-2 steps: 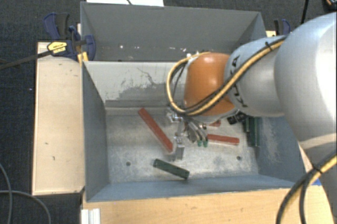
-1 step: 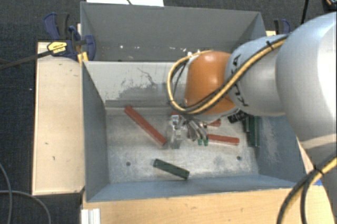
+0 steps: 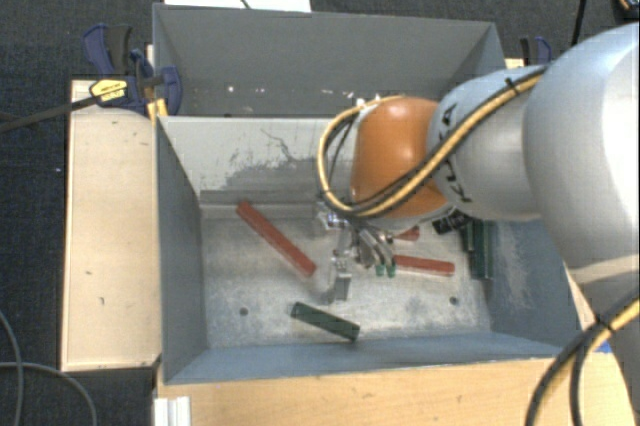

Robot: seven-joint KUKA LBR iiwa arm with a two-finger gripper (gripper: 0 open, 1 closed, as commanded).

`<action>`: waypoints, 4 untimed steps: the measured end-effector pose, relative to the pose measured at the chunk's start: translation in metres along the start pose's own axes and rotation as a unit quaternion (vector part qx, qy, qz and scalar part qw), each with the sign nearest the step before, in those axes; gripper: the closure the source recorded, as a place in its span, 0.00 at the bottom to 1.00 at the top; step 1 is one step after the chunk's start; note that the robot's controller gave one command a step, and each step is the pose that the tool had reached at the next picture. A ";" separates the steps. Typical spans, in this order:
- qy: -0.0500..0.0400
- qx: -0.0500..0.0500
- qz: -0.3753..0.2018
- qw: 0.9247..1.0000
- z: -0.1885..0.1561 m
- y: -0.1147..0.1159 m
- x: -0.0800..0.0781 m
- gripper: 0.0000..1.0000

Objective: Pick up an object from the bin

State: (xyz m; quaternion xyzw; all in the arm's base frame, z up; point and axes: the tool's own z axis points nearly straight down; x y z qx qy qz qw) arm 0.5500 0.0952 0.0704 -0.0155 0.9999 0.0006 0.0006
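The pincer (image 3: 340,286) hangs low over the middle of the grey metal bin (image 3: 185,254), just beside the lower end of a long red flat stick (image 3: 275,237) and near a dark green flat bar (image 3: 324,322) by the front wall. Whether it is wide or narrow cannot be told, and nothing shows gripped in it. Either piece looks a likely pick, since both lie flat and apart on the floor, leaving room for a descent from above; a second red stick (image 3: 425,265) lies further right.
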 end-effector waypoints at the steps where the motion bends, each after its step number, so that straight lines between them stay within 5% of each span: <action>1: -0.002 -0.001 0.036 0.999 0.000 0.048 -0.021 0.00; 2: -0.001 0.000 0.038 0.999 0.000 0.045 -0.020 1.00; 3: -0.004 -0.001 0.031 0.999 -0.108 0.038 -0.012 1.00; 4: -0.004 -0.001 0.035 0.999 -0.179 0.028 0.004 1.00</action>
